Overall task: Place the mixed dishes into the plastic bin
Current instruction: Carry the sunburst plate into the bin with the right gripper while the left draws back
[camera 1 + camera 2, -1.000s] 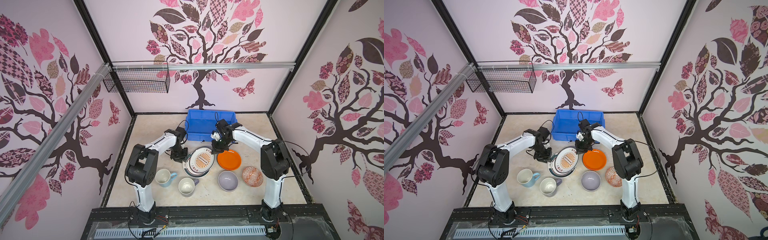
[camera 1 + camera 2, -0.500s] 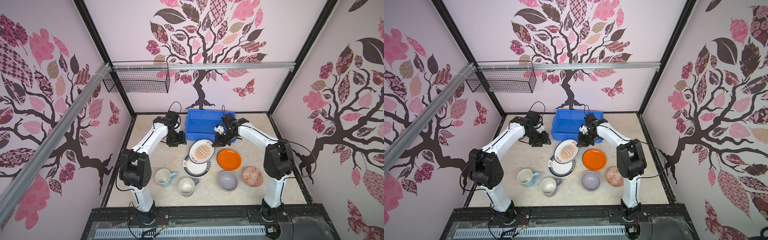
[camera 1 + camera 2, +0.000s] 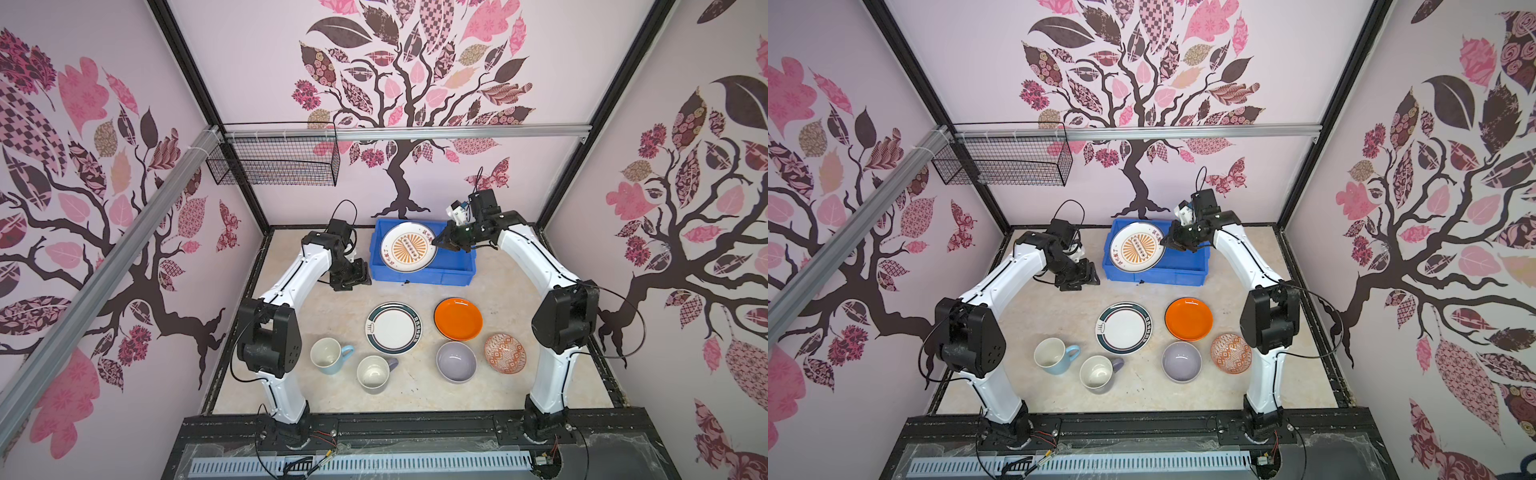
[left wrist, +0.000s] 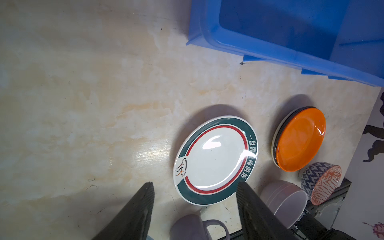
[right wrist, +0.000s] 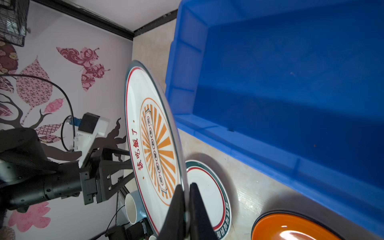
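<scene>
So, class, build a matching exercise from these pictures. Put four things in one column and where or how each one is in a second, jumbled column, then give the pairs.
Things
1. sunburst plate
2. orange plate
3. dark-rimmed plate
4. left gripper

Place or state
A. on the table, beside the patterned bowl
B. open, holding nothing
C. held tilted by its rim in the right gripper, at the blue bin
D. on the table, beside the lavender mug

Pairs: 1-C, 2-A, 3-D, 4-B.
</scene>
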`<state>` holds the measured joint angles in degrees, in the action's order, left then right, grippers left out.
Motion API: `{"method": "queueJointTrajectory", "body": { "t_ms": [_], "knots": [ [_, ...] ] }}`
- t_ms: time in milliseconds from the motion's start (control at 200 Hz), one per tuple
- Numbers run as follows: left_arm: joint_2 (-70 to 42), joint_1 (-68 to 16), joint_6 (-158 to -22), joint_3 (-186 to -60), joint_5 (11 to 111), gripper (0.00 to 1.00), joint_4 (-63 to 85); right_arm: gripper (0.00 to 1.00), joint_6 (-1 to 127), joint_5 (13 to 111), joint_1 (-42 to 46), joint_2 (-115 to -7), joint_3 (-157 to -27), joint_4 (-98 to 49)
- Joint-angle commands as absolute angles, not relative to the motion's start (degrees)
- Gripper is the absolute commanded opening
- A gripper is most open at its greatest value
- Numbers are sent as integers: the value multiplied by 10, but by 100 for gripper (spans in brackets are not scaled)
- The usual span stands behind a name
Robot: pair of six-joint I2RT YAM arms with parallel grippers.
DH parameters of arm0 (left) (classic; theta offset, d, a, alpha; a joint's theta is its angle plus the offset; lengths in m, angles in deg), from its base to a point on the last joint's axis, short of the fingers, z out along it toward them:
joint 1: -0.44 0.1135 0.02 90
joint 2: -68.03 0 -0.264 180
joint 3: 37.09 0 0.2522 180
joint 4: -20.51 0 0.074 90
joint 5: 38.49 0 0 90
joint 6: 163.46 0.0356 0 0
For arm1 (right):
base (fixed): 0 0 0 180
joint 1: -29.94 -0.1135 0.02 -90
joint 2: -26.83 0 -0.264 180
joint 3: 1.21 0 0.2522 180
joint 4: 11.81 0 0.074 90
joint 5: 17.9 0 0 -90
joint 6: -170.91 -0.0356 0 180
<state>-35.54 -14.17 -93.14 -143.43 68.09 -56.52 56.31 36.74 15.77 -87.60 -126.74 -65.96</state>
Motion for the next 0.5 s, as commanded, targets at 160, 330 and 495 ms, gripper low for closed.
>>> {"method": "queueJointTrajectory", "body": {
  "t_ms": [160, 330, 495],
  "knots": [
    [-325, -141, -932, -1447, 660, 67, -561, 0, 558, 407, 179, -1015, -1373, -638],
    [-311, -140, -931, -1435, 649, 67, -567, 0, 562, 420, 181, -1085, -1453, -650],
    [-306, -139, -929, -1431, 645, 67, -574, 1, 546, 422, 180, -1132, -1498, -642]
  ]
}}
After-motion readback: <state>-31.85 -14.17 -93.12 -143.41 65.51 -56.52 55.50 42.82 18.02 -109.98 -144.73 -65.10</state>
